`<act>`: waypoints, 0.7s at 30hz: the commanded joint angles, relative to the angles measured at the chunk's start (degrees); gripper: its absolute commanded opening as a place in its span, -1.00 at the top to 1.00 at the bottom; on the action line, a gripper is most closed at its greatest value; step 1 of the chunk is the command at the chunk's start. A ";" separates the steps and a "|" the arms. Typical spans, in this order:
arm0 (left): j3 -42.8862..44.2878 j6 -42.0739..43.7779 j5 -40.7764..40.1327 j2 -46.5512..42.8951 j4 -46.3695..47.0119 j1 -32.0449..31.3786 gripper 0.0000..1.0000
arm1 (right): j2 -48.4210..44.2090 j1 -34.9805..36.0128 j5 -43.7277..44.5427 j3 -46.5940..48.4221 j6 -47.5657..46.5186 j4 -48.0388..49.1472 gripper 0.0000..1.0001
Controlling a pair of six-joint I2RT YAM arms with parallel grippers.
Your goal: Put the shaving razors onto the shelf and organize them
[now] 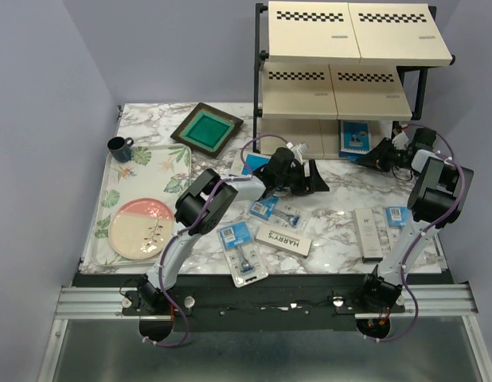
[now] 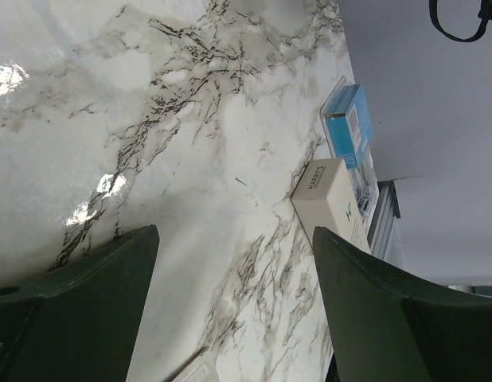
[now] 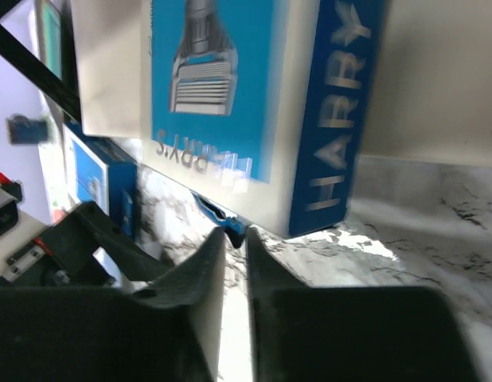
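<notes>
**Q:** While the right gripper [image 3: 234, 236] is sitting with its fingers pinched nearly together, where's the blue box [image 3: 222, 87] sitting?

**A:** It's standing right off those fingertips, up against the shelf's [image 1: 298, 131] lowest board.

**Q:** And the left gripper [image 2: 234, 235]?

**A:** It's hanging over the table [image 2: 150, 119], fingers spread wide, gripping nothing. A white box [image 2: 329, 195] is lying ahead to its right, with a blister pack [image 2: 349, 123] lying just past that.

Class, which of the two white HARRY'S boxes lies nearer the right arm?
The white box lying lengthwise toward the shelf; the other box lies crosswise at mid-table.
</notes>
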 commanded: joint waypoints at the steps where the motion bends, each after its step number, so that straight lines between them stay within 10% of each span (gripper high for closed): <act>1: -0.60 1.42 -1.20 -2.53 -1.25 -0.58 -0.75 | 1.18 -0.14 2.58 2.02 1.72 -1.24 -0.09; 17: -3.49 0.20 -0.76 -5.43 0.42 -0.75 -0.75 | -11.65 -0.22 6.10 -7.73 5.60 -1.15 -0.25; 21: -3.76 -0.07 -0.50 -5.52 0.60 -0.67 -0.75 | -12.97 -0.22 11.10 -9.32 8.76 -0.80 0.54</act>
